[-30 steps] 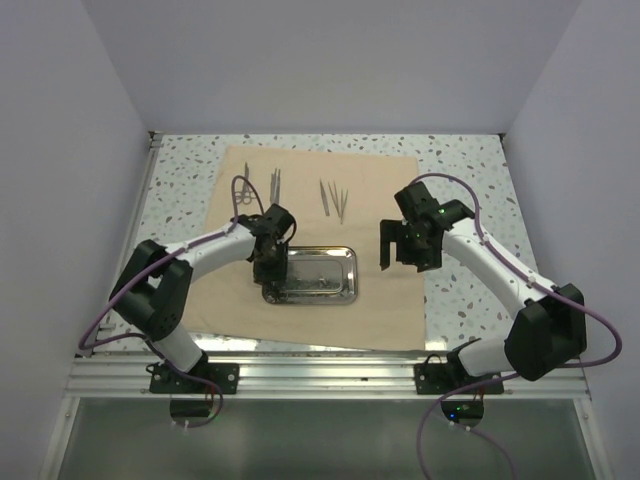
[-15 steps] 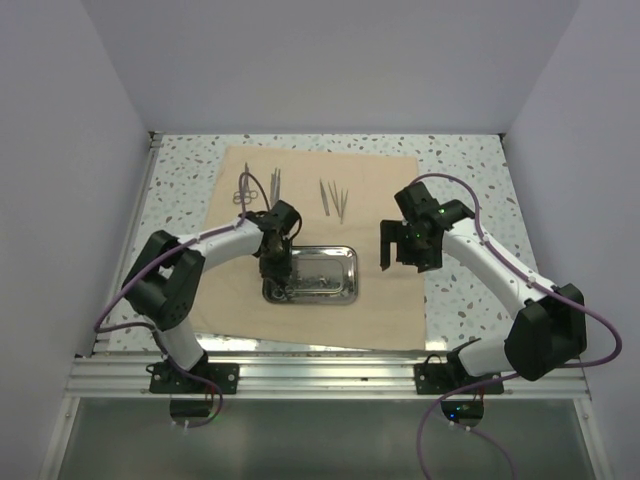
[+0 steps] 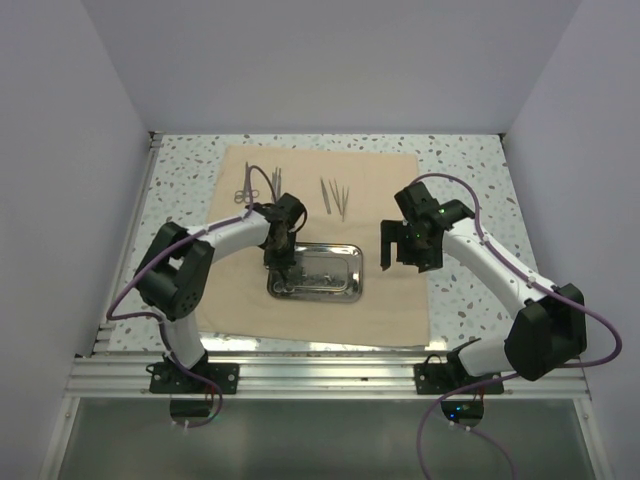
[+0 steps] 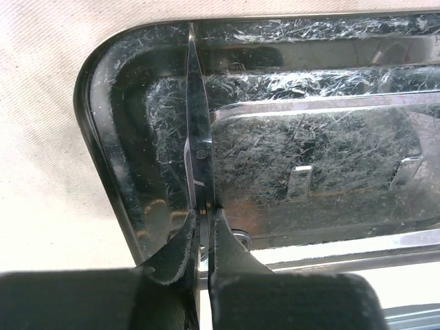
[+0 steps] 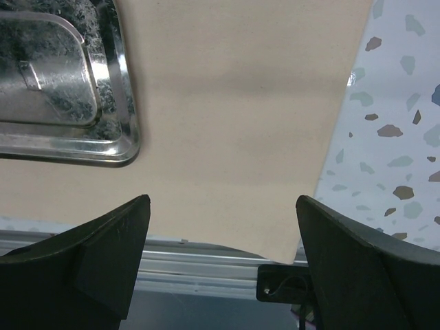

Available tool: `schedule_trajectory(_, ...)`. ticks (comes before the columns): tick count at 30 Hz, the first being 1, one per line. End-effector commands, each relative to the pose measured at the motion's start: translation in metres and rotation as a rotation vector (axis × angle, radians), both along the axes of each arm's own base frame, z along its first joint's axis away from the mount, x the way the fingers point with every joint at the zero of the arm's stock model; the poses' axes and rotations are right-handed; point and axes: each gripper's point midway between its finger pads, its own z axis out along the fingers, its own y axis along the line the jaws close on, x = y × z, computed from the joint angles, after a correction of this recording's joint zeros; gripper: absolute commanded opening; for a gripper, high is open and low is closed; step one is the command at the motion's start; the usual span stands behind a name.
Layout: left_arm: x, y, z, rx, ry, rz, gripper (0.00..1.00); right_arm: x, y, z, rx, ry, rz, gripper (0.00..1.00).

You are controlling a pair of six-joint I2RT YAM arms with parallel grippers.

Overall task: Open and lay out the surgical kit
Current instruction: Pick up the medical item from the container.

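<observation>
Steel tray (image 3: 347, 291) sat on beige cloth (image 3: 385, 190); left jaws pinched thin scissors (image 4: 198, 148) at its left end, right jaws gaped wide beyond its right end.

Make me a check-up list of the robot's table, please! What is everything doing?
Surface: speckled table, with the beige cloth wrap spread flat on it.
Job's things: steel tray on the cloth; scissors-like instrument inside the tray; other instruments laid out along the cloth's far side.
Clutter: nothing seen.
Grippers: left gripper shut on the scissors-like instrument; right gripper open, holding nothing, above the cloth beside the tray.
Cables: purple cables loop along both arms.
Surroundings: plain walls; metal rail at the near edge.
</observation>
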Motion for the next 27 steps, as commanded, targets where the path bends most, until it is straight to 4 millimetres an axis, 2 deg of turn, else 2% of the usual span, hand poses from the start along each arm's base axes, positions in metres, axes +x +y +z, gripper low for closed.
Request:
schedule_trajectory(1,-0.010,0.015,-0.070,0.086,0.045,-0.034,0.00,0.006,0.000,0.010,0.004,-0.024,-0.009,0.91)
schedule_trajectory(3,-0.011,0.016,-0.073,0.089,0.052,-0.046,0.00,0.005,0.001,0.009,0.005,-0.020,-0.006,0.91)
schedule_trajectory(5,-0.006,0.014,-0.063,0.085,0.028,-0.048,0.00,0.006,0.001,0.010,0.007,-0.021,-0.007,0.91)
schedule_trajectory(15,0.045,0.014,0.054,0.112,-0.213,-0.017,0.00,0.008,0.006,0.008,0.025,-0.021,-0.008,0.91)
schedule_trajectory(19,0.058,0.014,0.090,0.120,-0.280,-0.006,0.00,0.008,0.006,0.009,0.029,-0.024,-0.009,0.91)
schedule_trajectory(23,0.066,0.018,0.106,0.141,-0.326,0.004,0.00,0.007,0.006,0.009,0.032,-0.025,-0.010,0.91)
schedule_trajectory(27,0.079,0.029,0.105,0.197,-0.356,0.011,0.00,0.007,0.005,0.009,0.029,-0.026,-0.008,0.91)
